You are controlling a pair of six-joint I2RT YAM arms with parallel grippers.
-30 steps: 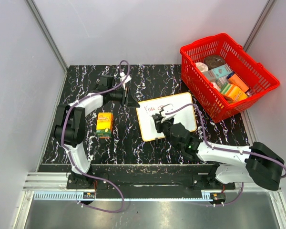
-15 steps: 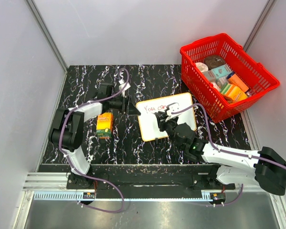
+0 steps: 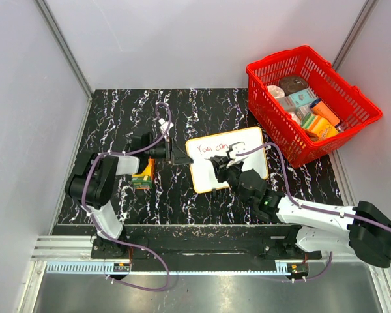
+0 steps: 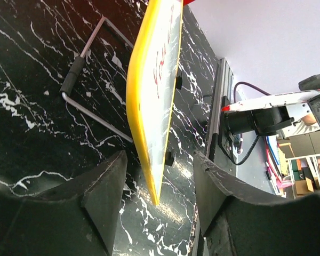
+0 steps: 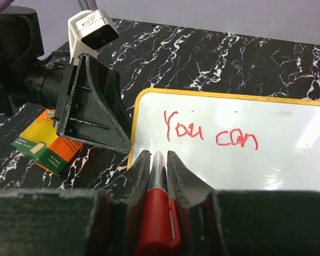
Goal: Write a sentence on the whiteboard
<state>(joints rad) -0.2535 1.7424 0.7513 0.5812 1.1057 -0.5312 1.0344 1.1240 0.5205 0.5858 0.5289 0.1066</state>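
Observation:
The whiteboard (image 3: pixel 238 156) with a yellow rim lies mid-table, with red words "You can" (image 3: pixel 212 147) along its top. My right gripper (image 3: pixel 219 165) is shut on a red marker (image 5: pixel 159 213), whose tip hovers over the board's lower left, below "You" (image 5: pixel 184 128). My left gripper (image 3: pixel 181 155) is open at the board's left edge. In the left wrist view the board's yellow edge (image 4: pixel 144 106) stands between the spread jaws of that gripper (image 4: pixel 160 184), apart from both fingers. The right wrist view shows the left gripper's fingers (image 5: pixel 98 114) beside the board's corner.
A red basket (image 3: pixel 352 127) full of groceries stands at the back right, close to the board's right side. An orange carton (image 3: pixel 142 177) lies left of the board, partly under my left arm. A wire stand (image 4: pixel 82 64) shows behind the board.
My left gripper came down and toward the board's left edge, the arm now lying over the carton. My right gripper stayed nearly in place over the board with the marker.

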